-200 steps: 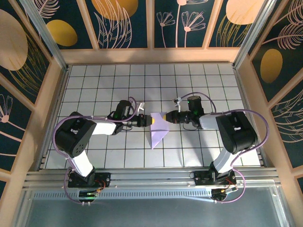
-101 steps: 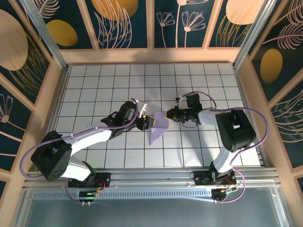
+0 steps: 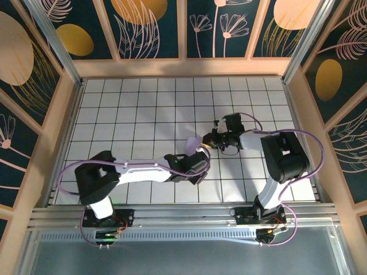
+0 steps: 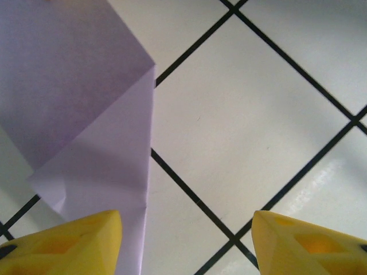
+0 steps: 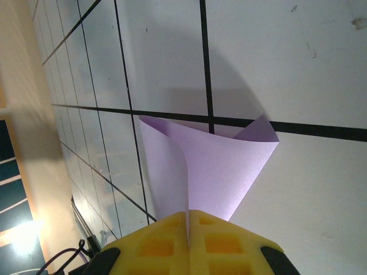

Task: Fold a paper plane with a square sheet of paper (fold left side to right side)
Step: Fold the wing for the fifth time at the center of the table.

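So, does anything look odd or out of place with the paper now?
Yes. The paper is not lying flat. The right gripper pinches one edge, and it bows up from the tiles in a loose curl. The left gripper is open above it, holding nothing.

The tabletop [image 3: 126, 109] is a white surface ruled by thin black lines into square tiles. A pale wooden frame [image 3: 183, 67] closes it in on the left, far and right sides, and an aluminium rail [image 3: 183, 215] runs along the near edge. Slightly right of the middle lies a folded sheet of paper [image 3: 194, 142], pale lavender and unmarked. In the left wrist view its layers do not lie flat on the tiles, one overlapping the other, with a straight edge crossing a black line. In the right wrist view one end curls up off the tiles and casts a soft shadow on them.
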{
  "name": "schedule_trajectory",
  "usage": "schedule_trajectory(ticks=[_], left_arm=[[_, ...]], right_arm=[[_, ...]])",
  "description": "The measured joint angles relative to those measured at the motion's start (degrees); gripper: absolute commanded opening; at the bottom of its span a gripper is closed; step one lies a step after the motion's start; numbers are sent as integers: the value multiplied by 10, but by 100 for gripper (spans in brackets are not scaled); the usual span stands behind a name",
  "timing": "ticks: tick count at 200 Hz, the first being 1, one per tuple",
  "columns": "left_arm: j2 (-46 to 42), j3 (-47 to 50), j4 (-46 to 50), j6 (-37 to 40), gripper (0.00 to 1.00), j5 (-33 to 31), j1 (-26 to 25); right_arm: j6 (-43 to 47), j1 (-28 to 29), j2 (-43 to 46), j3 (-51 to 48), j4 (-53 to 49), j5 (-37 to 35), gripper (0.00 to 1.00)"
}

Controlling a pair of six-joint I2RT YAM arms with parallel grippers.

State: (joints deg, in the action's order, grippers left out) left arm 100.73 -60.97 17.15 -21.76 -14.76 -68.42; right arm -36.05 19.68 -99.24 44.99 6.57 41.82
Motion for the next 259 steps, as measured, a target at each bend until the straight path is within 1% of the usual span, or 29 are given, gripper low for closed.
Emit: schedule_trajectory(ticks=[14,37,82,136,166,207,242,259], left_arm=[[21,-15,14,-4,63,-22,-7],[25,-24,33,-14,64,-52,-8],[45,-59,48,-30,64,-87,-8],[87,-86,68,-40,56,-117,-8],[102,-91,76,-44,47,-130,-8],[106,-92,80,-49,38,-148,-8],[109,-92,85,-50,35,-162,-8],[117,-94,89,-52,30,-172,-6]], right_arm=[[-3,0,0,0,0,0,0],[-4,0,0,0,0,0,0],[-4,-1,0,0,0,0,0],[-7,-1,0,0,0,0,0],[-9,-1,0,0,0,0,0],[-10,-1,0,0,0,-1,0],[-10,-1,0,0,0,-2,0],[-10,-1,0,0,0,-3,0]])
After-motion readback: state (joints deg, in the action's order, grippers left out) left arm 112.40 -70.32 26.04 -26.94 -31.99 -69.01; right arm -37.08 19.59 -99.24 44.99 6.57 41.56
